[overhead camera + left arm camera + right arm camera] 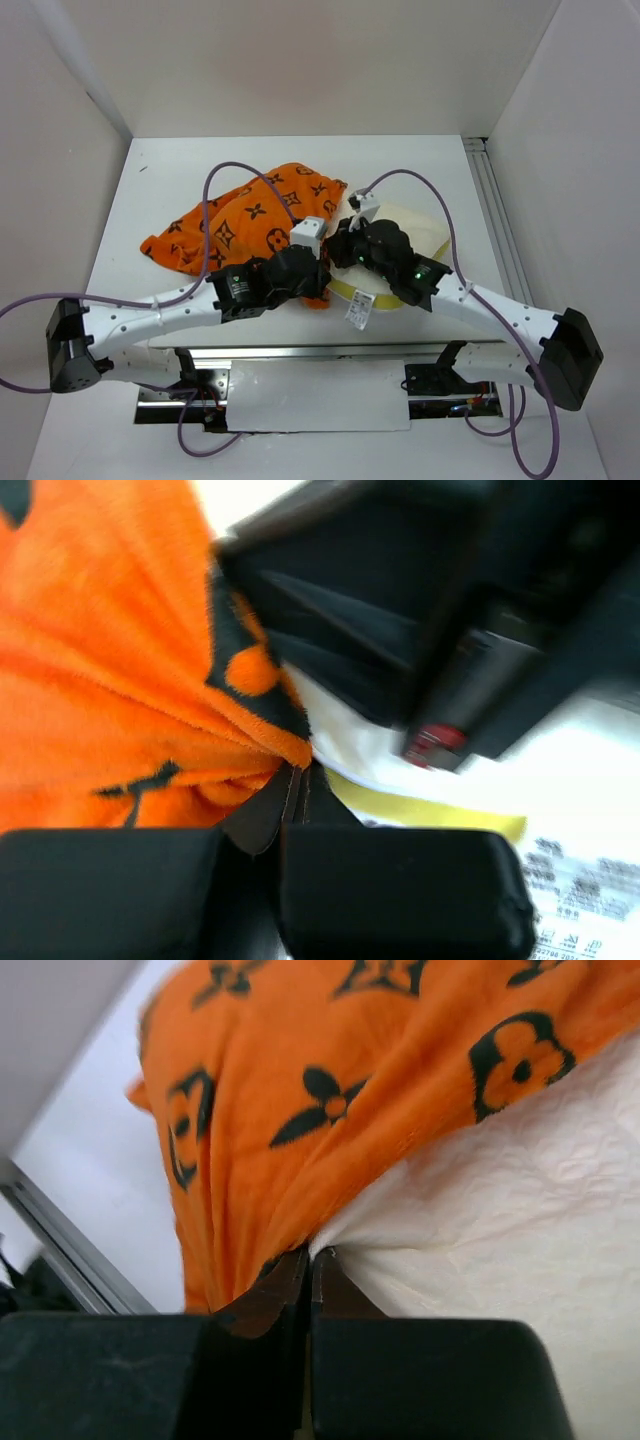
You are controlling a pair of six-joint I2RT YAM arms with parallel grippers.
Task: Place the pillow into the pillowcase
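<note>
We judged the orange flower-printed fabric pillowcase limp, best held by its edge; left gripper pinched it, right gripper pressed together against the plump cream pillow.

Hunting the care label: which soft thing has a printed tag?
The cream-white pillow with yellow-green piping; its white tag hangs at the near edge. The orange patterned pillowcase shows none.

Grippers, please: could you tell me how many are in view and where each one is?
2. The left gripper is shut on the pillowcase at its near edge; the right gripper is shut beside it, where pillowcase meets pillow. None seems hidden.
</note>
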